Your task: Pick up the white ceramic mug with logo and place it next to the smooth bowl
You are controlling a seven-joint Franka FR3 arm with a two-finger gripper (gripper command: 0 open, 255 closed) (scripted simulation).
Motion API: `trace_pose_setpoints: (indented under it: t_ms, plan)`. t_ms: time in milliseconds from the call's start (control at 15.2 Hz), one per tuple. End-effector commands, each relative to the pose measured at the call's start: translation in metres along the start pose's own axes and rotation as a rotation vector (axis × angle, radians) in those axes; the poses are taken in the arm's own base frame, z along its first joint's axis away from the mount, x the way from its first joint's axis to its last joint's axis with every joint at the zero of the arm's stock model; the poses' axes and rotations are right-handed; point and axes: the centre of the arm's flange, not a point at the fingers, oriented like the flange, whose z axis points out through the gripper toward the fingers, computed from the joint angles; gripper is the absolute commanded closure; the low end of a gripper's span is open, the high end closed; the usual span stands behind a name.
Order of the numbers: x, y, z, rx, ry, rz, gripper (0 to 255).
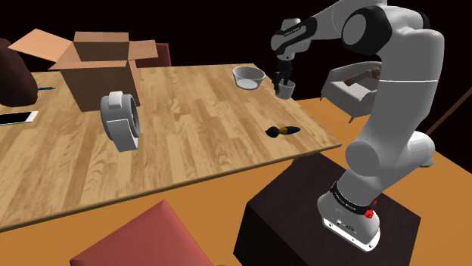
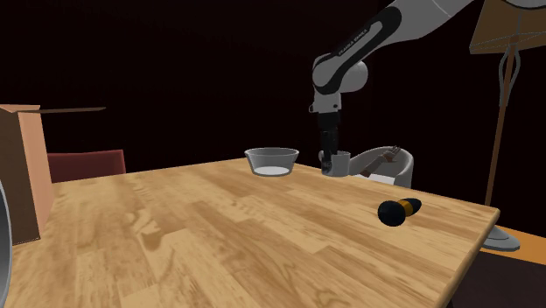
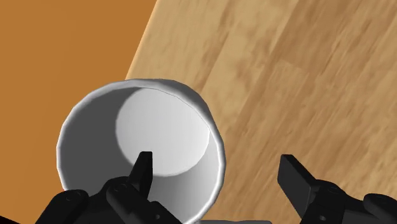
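A plain grey-white mug (image 1: 287, 91) (image 2: 337, 163) stands upright on the wooden table (image 1: 197, 128), near its far corner and just beside the clear shallow bowl (image 1: 248, 76) (image 2: 271, 161). My black gripper (image 1: 284, 81) (image 2: 328, 154) hangs straight down over the mug. In the wrist view the mug (image 3: 159, 133) is seen from above, showing its empty inside. The gripper (image 3: 219, 175) is open: one finger (image 3: 142, 170) dips inside the rim, the other (image 3: 298, 181) stands well clear of the outer wall. No logo shows.
A black-and-orange brush-like object (image 1: 282, 131) (image 2: 398, 211) lies near the table's edge. A grey ring-shaped object (image 1: 121, 121) and an open cardboard box (image 1: 94, 64) stand further off. A pale armchair (image 1: 352, 87) sits beyond the corner, a red chair (image 1: 144, 242) in front.
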Motion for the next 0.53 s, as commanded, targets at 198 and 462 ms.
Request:
trace_pose_setpoints:
  t_ms: [198,462]
  plan:
    - [-0.001,0.0,-0.045,0.0,0.0,0.0,0]
    - [-0.001,0.0,-0.045,0.0,0.0,0.0,0]
